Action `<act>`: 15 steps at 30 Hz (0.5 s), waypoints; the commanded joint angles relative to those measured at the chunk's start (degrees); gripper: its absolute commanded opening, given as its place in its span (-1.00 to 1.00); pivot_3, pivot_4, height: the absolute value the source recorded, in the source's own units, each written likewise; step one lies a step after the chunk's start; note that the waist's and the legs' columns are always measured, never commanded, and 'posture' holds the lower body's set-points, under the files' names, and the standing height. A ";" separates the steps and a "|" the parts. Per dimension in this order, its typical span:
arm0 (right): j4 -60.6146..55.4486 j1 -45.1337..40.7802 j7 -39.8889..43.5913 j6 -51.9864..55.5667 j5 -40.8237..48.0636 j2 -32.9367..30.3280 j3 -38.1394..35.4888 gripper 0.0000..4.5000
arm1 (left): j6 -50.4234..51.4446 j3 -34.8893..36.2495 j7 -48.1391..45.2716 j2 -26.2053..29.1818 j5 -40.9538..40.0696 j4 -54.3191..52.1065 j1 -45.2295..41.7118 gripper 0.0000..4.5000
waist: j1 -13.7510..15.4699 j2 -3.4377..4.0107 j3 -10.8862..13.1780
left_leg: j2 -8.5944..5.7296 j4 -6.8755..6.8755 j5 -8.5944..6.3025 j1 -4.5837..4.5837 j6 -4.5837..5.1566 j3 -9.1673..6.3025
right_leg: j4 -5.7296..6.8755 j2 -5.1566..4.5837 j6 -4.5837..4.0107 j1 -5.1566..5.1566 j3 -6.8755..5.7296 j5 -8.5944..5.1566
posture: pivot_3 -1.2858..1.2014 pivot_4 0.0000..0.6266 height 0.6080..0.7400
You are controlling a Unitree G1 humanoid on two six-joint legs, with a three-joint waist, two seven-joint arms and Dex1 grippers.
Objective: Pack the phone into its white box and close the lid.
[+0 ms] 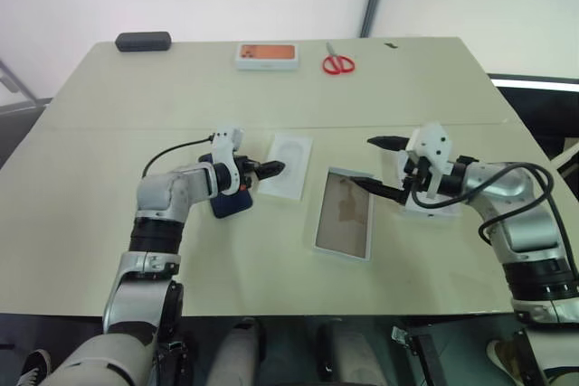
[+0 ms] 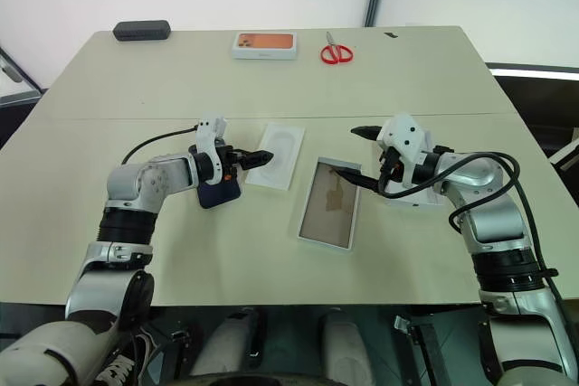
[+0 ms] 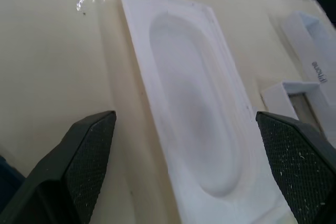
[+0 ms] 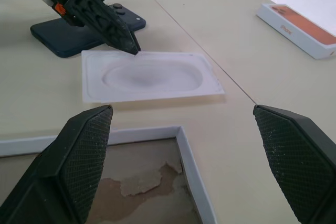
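The dark navy phone [image 1: 228,204] lies flat on the table, partly hidden under my left wrist. My left gripper [image 1: 274,168] is open, its fingers reaching past the phone over a flat white insert [image 1: 286,165] with nothing between them. The white box [image 1: 318,220], with its brown floor showing, lies open at the table's middle. The lid [image 1: 432,209] lies to its right, partly under my right wrist. My right gripper [image 1: 380,166] hangs open and empty above the box's far right corner.
A black oblong case [image 1: 143,41], a white-and-orange box [image 1: 267,54] and red scissors [image 1: 338,63] lie along the far edge of the table [image 1: 90,250]. A black cable loops from my left wrist; another hangs at my right forearm.
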 commanded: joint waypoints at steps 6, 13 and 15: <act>-3.05 -0.67 -0.77 -1.43 0.10 0.09 -1.07 0.99 | 3.72 2.06 -0.17 -1.53 -2.65 1.72 -2.07 1.00 | 0.09 0.00 0.00 | -0.03 -0.01 0.01 -0.01 -0.01 -0.04 | 0.00 -0.01 0.03 0.00 0.00 -0.02 | 0.03 -0.52 1.00; -3.81 0.09 -1.18 -1.68 0.07 -0.05 -1.23 1.00 | 4.76 2.31 1.25 -2.20 -2.12 1.14 -0.35 0.22 | 0.10 0.00 0.00 | -0.03 -0.01 0.01 -0.01 -0.02 -0.05 | 0.00 -0.02 0.03 0.01 0.00 -0.02 | 0.03 -0.52 1.00; -3.70 0.42 -1.01 -2.02 0.00 -0.27 -1.30 1.00 | 4.99 2.63 1.85 -2.20 -2.17 0.78 0.04 -0.23 | 0.06 0.00 0.00 | -0.03 -0.01 0.01 -0.01 -0.02 -0.06 | 0.00 -0.01 0.03 0.00 0.00 -0.02 | 0.03 -0.52 1.00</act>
